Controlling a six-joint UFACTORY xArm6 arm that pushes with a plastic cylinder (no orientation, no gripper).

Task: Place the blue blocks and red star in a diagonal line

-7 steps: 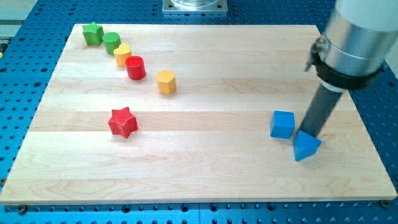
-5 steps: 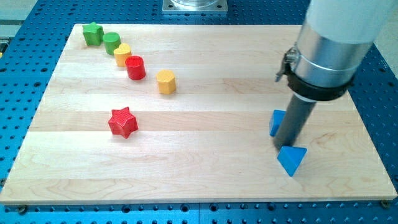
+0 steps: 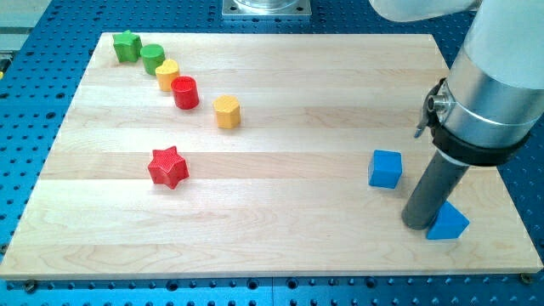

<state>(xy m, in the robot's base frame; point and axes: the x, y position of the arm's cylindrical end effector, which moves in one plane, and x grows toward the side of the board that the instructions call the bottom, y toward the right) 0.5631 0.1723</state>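
Observation:
A red star (image 3: 168, 167) lies on the wooden board at the view's left of centre. A blue cube (image 3: 385, 169) sits at the view's right. A blue triangular block (image 3: 449, 224) lies near the view's bottom right, partly hidden by the rod. My tip (image 3: 417, 224) rests on the board, touching the triangular block's left side and below-right of the blue cube.
Near the view's top left, a diagonal row holds a green star (image 3: 127, 46), a green cylinder (image 3: 153, 59), a yellow block (image 3: 167, 75), a red cylinder (image 3: 184, 93) and a yellow hexagonal block (image 3: 227, 111). The board's edge (image 3: 272, 274) runs along the view's bottom.
My tip swung left as far as the blue cube, then back right and down. The blue triangular block went left and down, then ended right of the tip, near the bottom right. The cube stayed.

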